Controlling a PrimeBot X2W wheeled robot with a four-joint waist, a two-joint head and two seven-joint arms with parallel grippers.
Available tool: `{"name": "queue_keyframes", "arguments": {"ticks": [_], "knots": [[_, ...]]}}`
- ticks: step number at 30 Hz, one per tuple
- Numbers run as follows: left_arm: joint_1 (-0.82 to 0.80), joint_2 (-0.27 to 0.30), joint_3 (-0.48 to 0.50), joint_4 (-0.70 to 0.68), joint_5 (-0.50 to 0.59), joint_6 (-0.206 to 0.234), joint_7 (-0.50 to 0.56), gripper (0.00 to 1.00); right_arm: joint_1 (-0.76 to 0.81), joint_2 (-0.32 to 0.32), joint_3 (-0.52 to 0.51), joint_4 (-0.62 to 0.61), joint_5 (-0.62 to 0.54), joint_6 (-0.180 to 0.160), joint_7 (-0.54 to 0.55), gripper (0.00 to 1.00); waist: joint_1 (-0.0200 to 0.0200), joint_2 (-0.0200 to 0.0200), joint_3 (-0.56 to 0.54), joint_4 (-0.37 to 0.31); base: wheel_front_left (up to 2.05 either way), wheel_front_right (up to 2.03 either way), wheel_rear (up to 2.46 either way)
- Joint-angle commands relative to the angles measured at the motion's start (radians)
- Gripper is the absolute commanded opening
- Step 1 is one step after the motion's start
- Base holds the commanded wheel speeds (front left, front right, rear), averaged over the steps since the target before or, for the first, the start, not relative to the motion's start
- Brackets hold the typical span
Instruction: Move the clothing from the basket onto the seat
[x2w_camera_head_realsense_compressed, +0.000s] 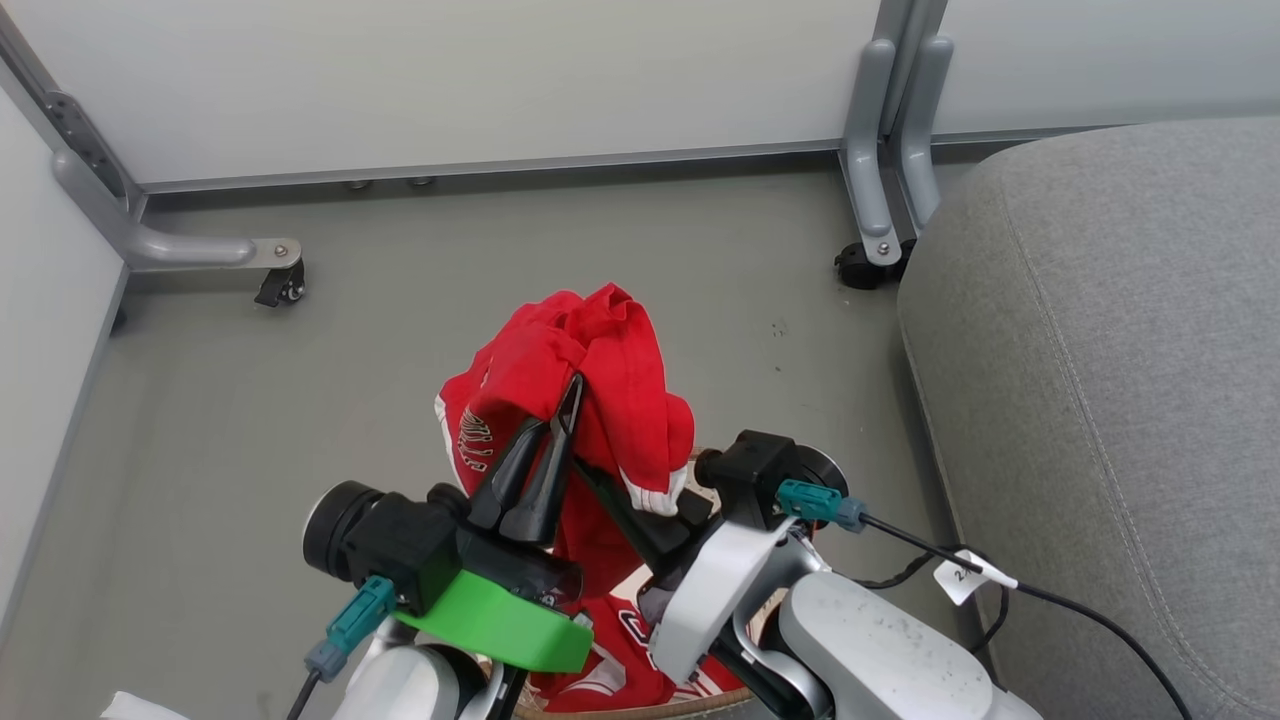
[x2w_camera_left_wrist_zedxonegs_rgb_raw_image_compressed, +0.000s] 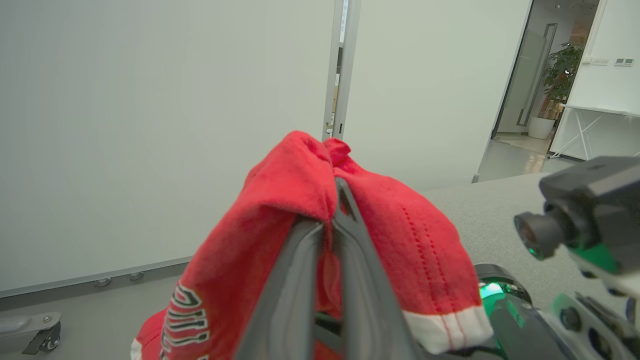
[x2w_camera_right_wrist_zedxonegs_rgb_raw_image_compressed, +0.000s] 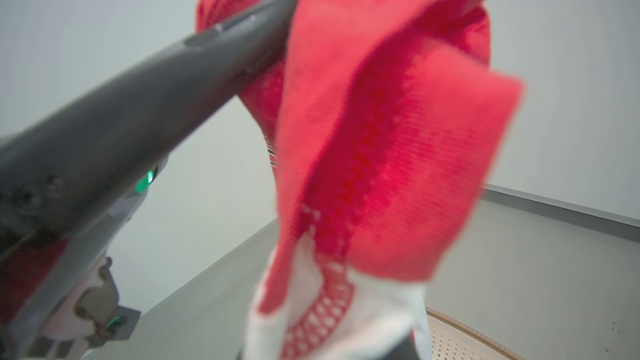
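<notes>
Nearest the camera in the head view, two pale forearms are seen above the basket (x2w_camera_head_realsense_compressed: 690, 708), of which a strip of brown rim is shown at the bottom edge. More red clothing (x2w_camera_head_realsense_compressed: 600, 655) with white trim is seen lying inside it. The left hand (x2w_camera_head_realsense_compressed: 572, 400) is closed on a red garment (x2w_camera_head_realsense_compressed: 625, 370). The fabric is pinched between the two dark fingertips, draped down both sides of them and held up above the basket. The same pinch is shown in the left wrist view, with dark-and-white lettering on the hanging fold.

The right hand (x2w_camera_head_realsense_compressed: 630, 510) is pushed in under the garment from the right. Its fingertips are covered by cloth, so it cannot be told whether it is open or closed.

Beneath everything a smooth grey-green floor (x2w_camera_head_realsense_compressed: 300, 420) is spread, faintly speckled. To the right, near the basket, the grey woven seat (x2w_camera_head_realsense_compressed: 1100, 350) is set, its rounded edge and stitched seams plainly shown.

Farther off, white partition panels (x2w_camera_head_realsense_compressed: 500, 80) are stood along the floor's far edge on grey metal legs fitted with black castors (x2w_camera_head_realsense_compressed: 283, 287). Past the panels, in the left wrist view, a bright doorway is seen with a potted plant (x2w_camera_left_wrist_zedxonegs_rgb_raw_image_compressed: 557, 75) beside it.
</notes>
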Motion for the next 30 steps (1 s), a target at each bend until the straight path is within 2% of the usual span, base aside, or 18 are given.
{"name": "queue_keyframes", "arguments": {"ticks": [1, 11, 12, 13, 14, 20, 30], "knots": [[-0.015, 0.008, -0.001, -0.005, -0.011, 0.004, 0.000, 0.00, -0.014, 0.000, 0.004, 0.006, 0.009, 0.000, -0.009, 0.00, 0.0000, 0.0000, 0.001, -0.001, 0.00, 0.00, 0.00], [-0.019, 0.015, -0.008, -0.004, -0.007, 0.013, 0.005, 0.00, -0.030, 0.000, 0.003, 0.025, 0.019, 0.000, -0.029, 0.00, 0.0000, 0.0000, 0.006, 0.003, 0.00, 0.00, 0.00], [-0.020, 0.015, -0.007, -0.005, -0.003, 0.020, 0.008, 0.35, -0.033, 0.000, -0.001, 0.026, 0.019, 0.000, -0.031, 0.00, 0.0000, 0.0000, 0.007, 0.004, 0.00, 0.00, 0.00], [-0.021, 0.015, -0.006, -0.005, 0.002, 0.024, 0.010, 0.91, -0.036, 0.000, -0.003, 0.027, 0.019, 0.000, -0.032, 0.00, 0.0000, 0.0000, 0.009, 0.005, 0.00, 0.00, 0.00], [-0.025, 0.017, -0.005, -0.008, 0.010, 0.031, 0.009, 1.00, -0.038, 0.000, -0.008, 0.029, 0.016, 0.000, -0.035, 0.00, 0.0000, 0.0000, 0.010, 0.007, 0.00, 0.00, 0.00], [-0.030, 0.036, -0.012, -0.022, 0.039, 0.045, 0.020, 1.00, -0.059, -0.001, -0.039, 0.040, -0.002, 0.000, -0.043, 0.00, 0.0000, 0.0000, 0.025, 0.016, 0.00, 0.00, 0.00], [0.029, 0.109, -0.086, -0.034, 0.075, 0.006, 0.074, 1.00, -0.087, -0.004, -0.102, 0.078, -0.049, 0.000, -0.049, 0.00, 0.0000, 0.0000, 0.041, 0.028, 0.00, 0.00, 0.00]]}}
